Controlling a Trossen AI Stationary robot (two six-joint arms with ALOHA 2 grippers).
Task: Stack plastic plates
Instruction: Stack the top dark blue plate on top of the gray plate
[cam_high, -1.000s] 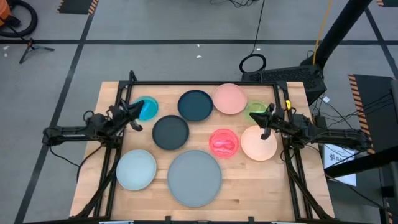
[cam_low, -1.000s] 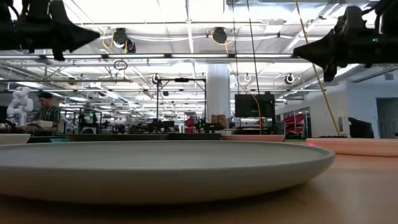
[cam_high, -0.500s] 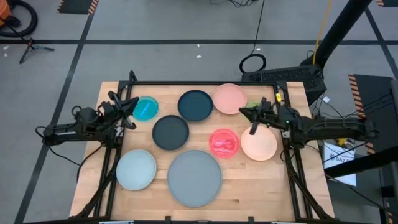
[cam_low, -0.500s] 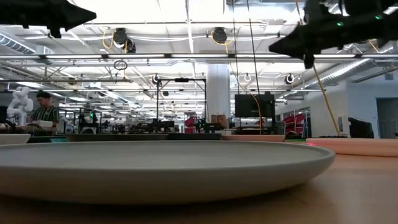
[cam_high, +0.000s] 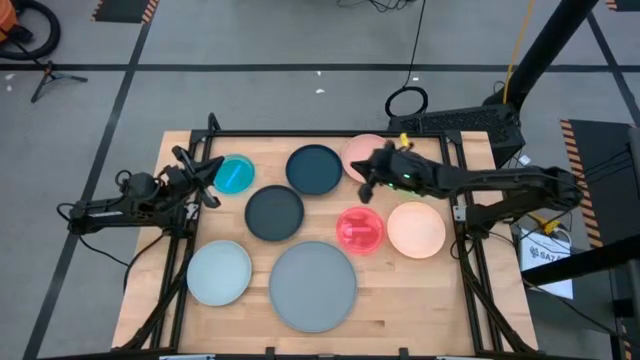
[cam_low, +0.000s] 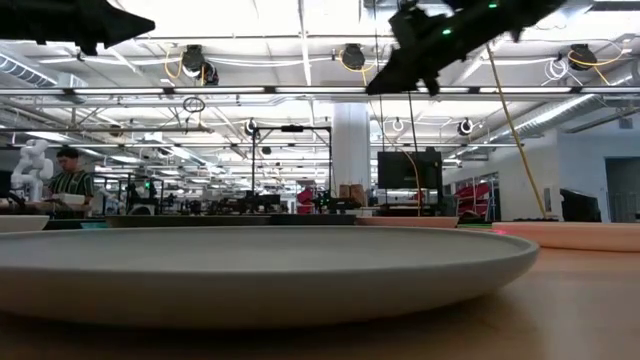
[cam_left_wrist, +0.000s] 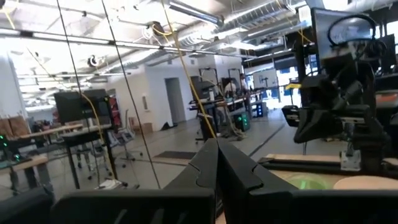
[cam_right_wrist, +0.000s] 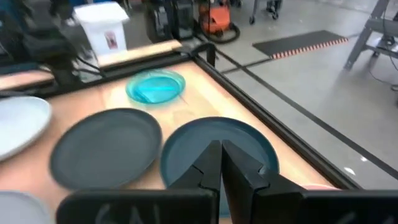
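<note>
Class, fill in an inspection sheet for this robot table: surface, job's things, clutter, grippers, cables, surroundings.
Surface: wooden table, dark frame.
Job's things: plates lie singly, none stacked: large grey plate, pale blue plate, two navy plates, teal plate, red-pink plate, peach plate, pink plate partly under the right arm.
Clutter: nothing seen.
Grippers: left gripper at the left edge by the teal plate, jaws shut, empty; right gripper above the pink plate, jaws shut, empty.
Cables: coiled cable on the floor behind the table.
Surroundings: workshop hall; a person far off.
</note>
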